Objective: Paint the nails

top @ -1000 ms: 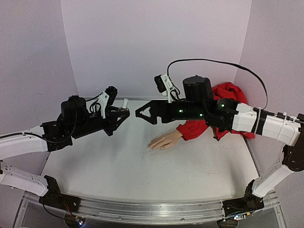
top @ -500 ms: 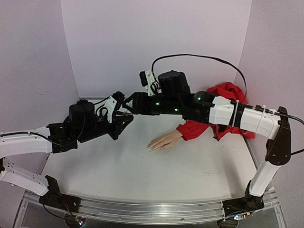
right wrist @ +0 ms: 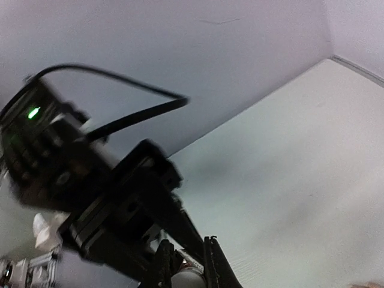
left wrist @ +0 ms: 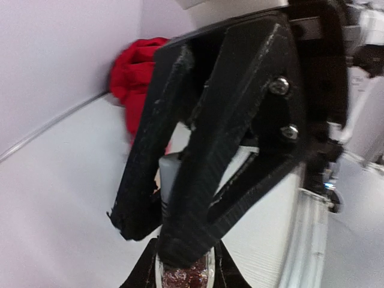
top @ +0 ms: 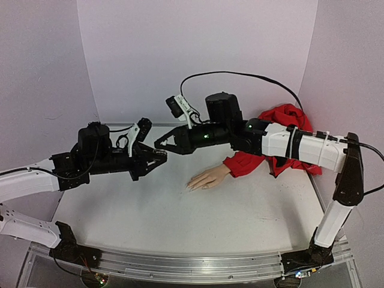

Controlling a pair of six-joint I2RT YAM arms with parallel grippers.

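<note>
Your left gripper [top: 159, 157], raised over the table [top: 150, 222], is clamped tight on the bottle [left wrist: 182, 278]. Your right gripper [top: 159, 144] meets it, closed on the cap [left wrist: 170, 177]. Right of both, the nails [top: 191, 186] tip the hand [top: 209, 177] lying on the table.

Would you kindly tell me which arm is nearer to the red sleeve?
Right. In the top view the right arm passes directly over the red sleeve, overlapping it; the left arm lies well to the sleeve's left, at the table's opposite side.
</note>
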